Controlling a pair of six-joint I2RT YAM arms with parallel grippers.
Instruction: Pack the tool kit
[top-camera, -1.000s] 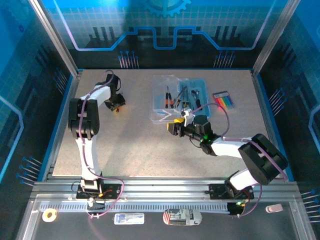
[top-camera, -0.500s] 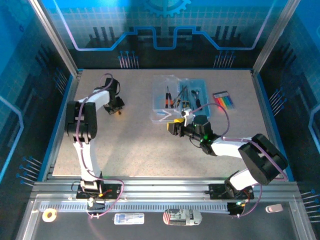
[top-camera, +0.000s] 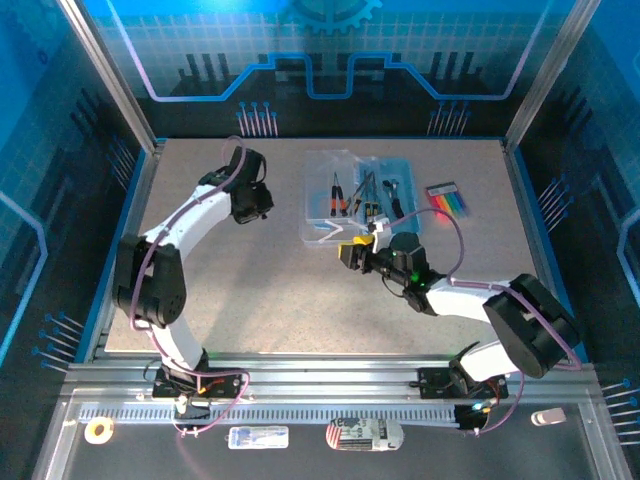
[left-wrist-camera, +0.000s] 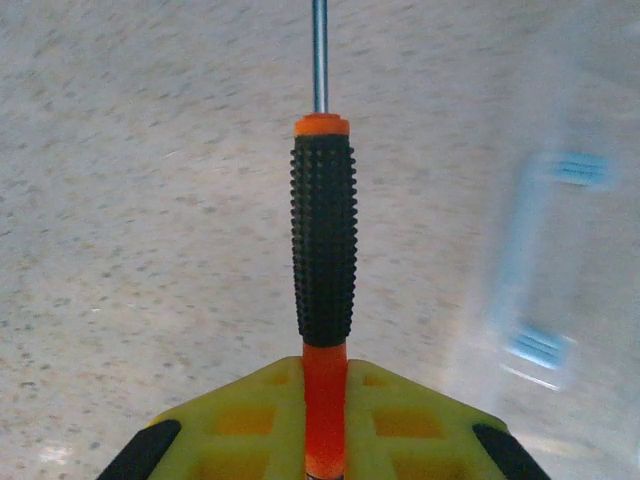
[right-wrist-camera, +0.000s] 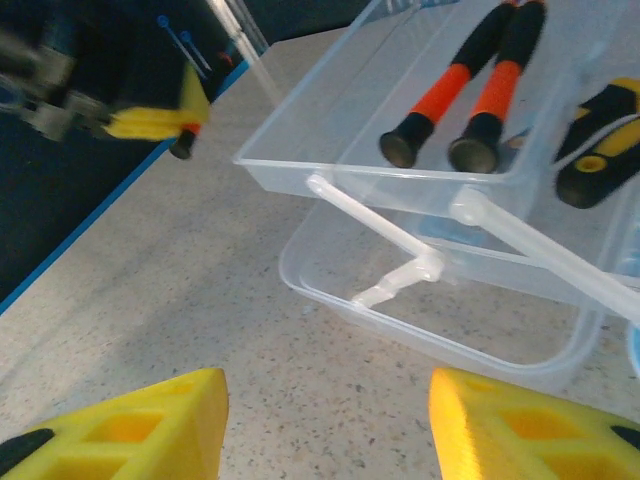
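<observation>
One screwdriver (left-wrist-camera: 323, 240) in left hand (left-wrist-camera: 325, 425)

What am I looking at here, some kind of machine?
Two robot arms are mounted on a metal rail along the edge of a speckled table. One picture looks down from above; the other two come from a camera on each wrist, so the yellow shapes are the fingers. The left gripper is shut on a black-and-orange screwdriver. The right gripper is open and empty, facing a clear tool case that holds more tools. A small pack of coloured items lies beside the case.
</observation>
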